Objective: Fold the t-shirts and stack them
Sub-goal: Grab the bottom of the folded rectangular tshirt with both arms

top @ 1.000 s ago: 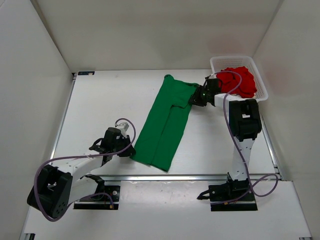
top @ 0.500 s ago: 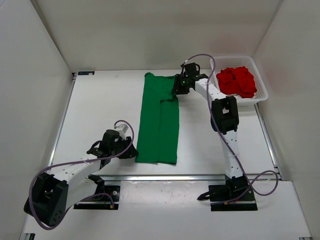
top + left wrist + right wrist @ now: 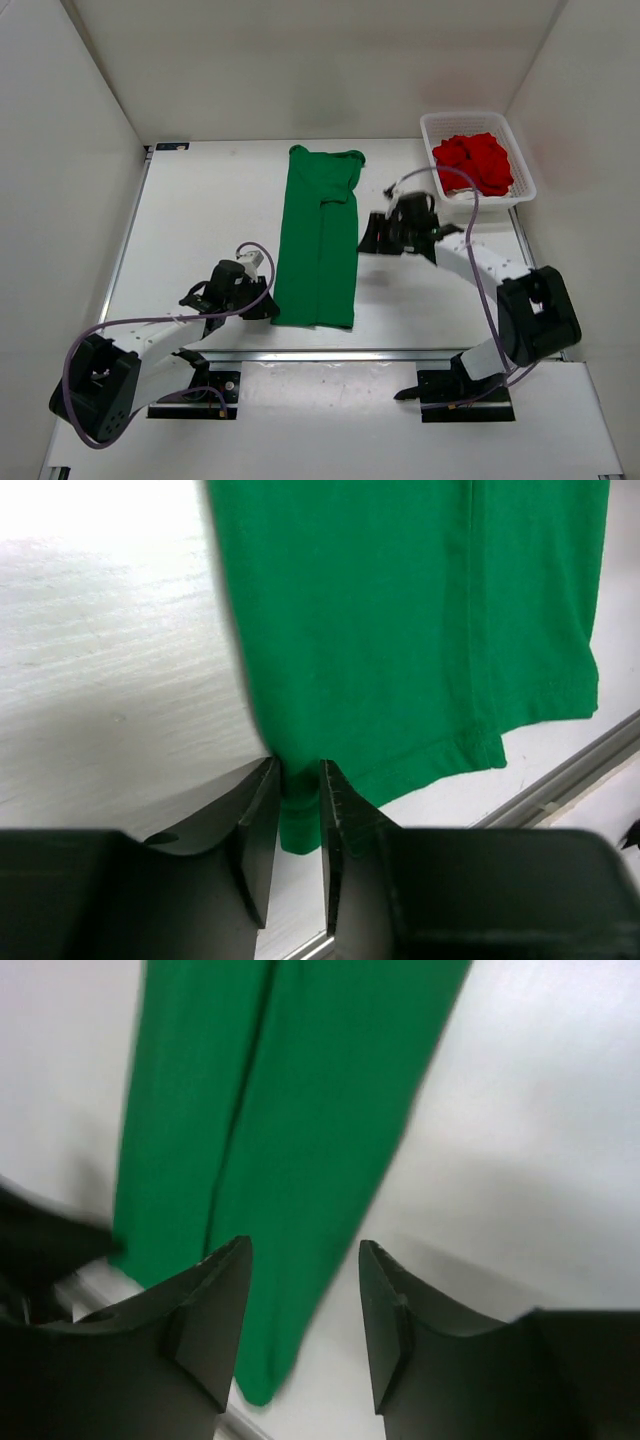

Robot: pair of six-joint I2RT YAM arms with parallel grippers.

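The green t-shirt (image 3: 318,240) lies flat on the white table as a long strip folded lengthwise, collar end far, hem near. My left gripper (image 3: 272,305) sits at its near left corner. In the left wrist view the jaws (image 3: 298,780) are narrow, with the green hem corner (image 3: 400,630) filling the gap between them. My right gripper (image 3: 366,238) hovers just right of the shirt's middle. In the right wrist view it (image 3: 302,1260) stands open and empty over the shirt's right edge (image 3: 290,1110). The red t-shirt (image 3: 475,162) lies crumpled in the basket.
The white mesh basket (image 3: 430,122) stands at the far right corner. A metal rail (image 3: 380,353) runs along the table's near edge, close to the shirt's hem (image 3: 560,780). White walls close in the left, far and right sides.
The right gripper let go of the shirt's far end, opened wider and drew back to the shirt's middle right. The shirt swung from slanted to straight. The left gripper stayed at the near corner.
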